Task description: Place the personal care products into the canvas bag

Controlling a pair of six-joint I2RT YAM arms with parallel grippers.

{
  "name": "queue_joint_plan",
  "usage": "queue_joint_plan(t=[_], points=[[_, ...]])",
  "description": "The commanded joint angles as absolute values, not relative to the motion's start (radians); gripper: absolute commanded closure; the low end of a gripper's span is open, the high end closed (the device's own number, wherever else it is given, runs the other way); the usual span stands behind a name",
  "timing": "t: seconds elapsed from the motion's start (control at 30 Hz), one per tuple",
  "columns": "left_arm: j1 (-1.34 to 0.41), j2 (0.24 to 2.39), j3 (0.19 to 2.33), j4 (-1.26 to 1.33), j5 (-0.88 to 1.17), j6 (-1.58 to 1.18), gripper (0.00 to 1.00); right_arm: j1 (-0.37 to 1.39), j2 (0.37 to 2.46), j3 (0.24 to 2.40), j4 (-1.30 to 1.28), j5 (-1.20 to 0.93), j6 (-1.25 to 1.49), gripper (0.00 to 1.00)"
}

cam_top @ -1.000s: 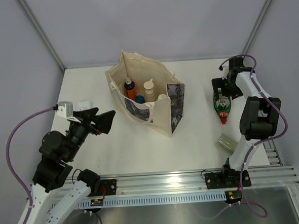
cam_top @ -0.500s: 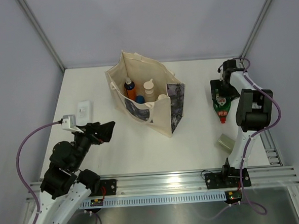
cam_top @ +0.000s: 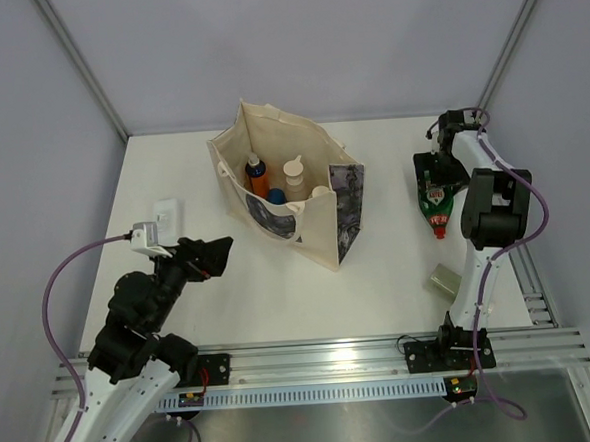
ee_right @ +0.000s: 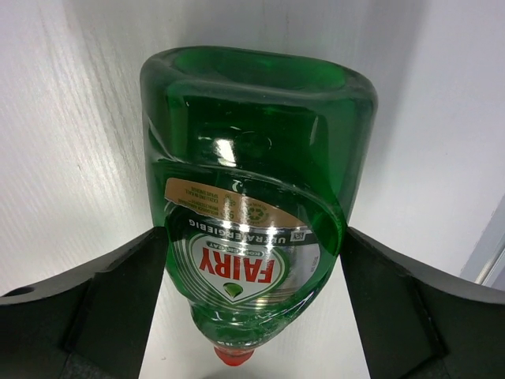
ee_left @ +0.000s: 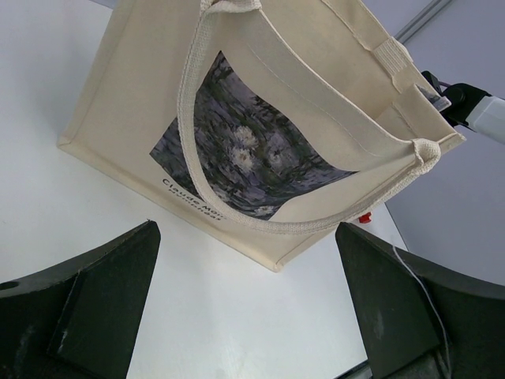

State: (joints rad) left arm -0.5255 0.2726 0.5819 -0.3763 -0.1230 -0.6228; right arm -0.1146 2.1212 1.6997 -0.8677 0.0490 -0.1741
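The cream canvas bag point(cam_top: 320, 224) stands open mid-table; it fills the left wrist view point(ee_left: 316, 71). Inside it show an orange spray bottle point(cam_top: 258, 179), a beige bottle point(cam_top: 294, 177), a second cream cap and a blue item. A green red-capped bottle point(cam_top: 435, 204) lies on the table at the right. My right gripper point(cam_top: 436, 168) is open and straddles its middle, with fingers close along both sides of the bottle point(ee_right: 252, 158). My left gripper point(cam_top: 215, 254) is open and empty, near and left of the bag. A white box point(cam_top: 166, 211) lies at the left. A sage-green block point(cam_top: 444, 280) lies at the near right.
The bag's loop handle point(ee_left: 197, 118) hangs over its printed side facing my left gripper point(ee_left: 245, 229). The red cap point(ee_left: 364, 218) peeks past the bag's corner. The table's right edge and frame post are close beside the right arm.
My left arm has drawn back toward the near edge, uncovering the white box. My right gripper has come down lower at the green bottle.
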Motion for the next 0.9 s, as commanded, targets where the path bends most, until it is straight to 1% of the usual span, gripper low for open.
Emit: queue_joint_plan(t=[0.0,0.03,0.1,0.17,0.2,0.27,0.3,0.33,0.37,0.4,0.43,0.5,0.57,0.73,0.87], points=[[-0.529,0.278,0.571,-0.295,-0.115,-0.635,0.01,-0.109,2.207,1.738,-0.985,0.005,-0.236,0.09],[-0.529,0.278,0.569,-0.291,-0.114,-0.637,0.01,-0.109,2.209,1.746,-0.992,0.005,-0.244,0.12],[-0.529,0.281,0.568,-0.291,-0.114,-0.638,0.01,-0.107,2.207,1.741,-0.994,0.005,-0.262,0.21],[-0.529,0.281,0.565,-0.291,-0.114,-0.641,0.01,-0.097,2.192,1.715,-0.98,0.035,-0.284,0.23],[-0.529,0.279,0.563,-0.291,-0.115,-0.641,0.01,-0.091,2.181,1.697,-0.945,0.079,-0.297,0.23],[-0.529,0.276,0.557,-0.29,-0.115,-0.646,0.01,-0.084,2.154,1.651,-0.924,0.101,-0.311,0.23],[-0.529,0.276,0.555,-0.287,-0.114,-0.647,0.01,-0.083,2.148,1.644,-0.917,0.095,-0.313,0.22],[-0.529,0.276,0.552,-0.285,-0.114,-0.647,0.01,-0.083,2.141,1.637,-0.917,0.081,-0.316,0.18],[-0.529,0.278,0.551,-0.285,-0.112,-0.649,0.01,-0.083,2.134,1.635,-0.923,0.068,-0.324,0.13],[-0.529,0.279,0.549,-0.281,-0.112,-0.65,0.01,-0.083,2.129,1.635,-0.937,0.019,-0.328,0.05],[-0.529,0.281,0.549,-0.279,-0.112,-0.649,0.01,-0.083,2.126,1.635,-0.946,0.002,-0.331,0.01],[-0.529,0.282,0.551,-0.279,-0.109,-0.647,0.01,-0.083,2.121,1.638,-0.965,-0.06,-0.336,0.0],[-0.529,0.282,0.551,-0.281,-0.11,-0.646,0.01,-0.083,2.114,1.64,-0.966,-0.064,-0.339,0.0],[-0.529,0.267,0.548,-0.295,-0.118,-0.647,0.01,-0.083,2.083,1.6,-0.936,-0.009,-0.339,0.0],[-0.529,0.245,0.528,-0.293,-0.123,-0.663,0.01,-0.074,2.083,1.548,-0.873,0.101,-0.311,0.0]])
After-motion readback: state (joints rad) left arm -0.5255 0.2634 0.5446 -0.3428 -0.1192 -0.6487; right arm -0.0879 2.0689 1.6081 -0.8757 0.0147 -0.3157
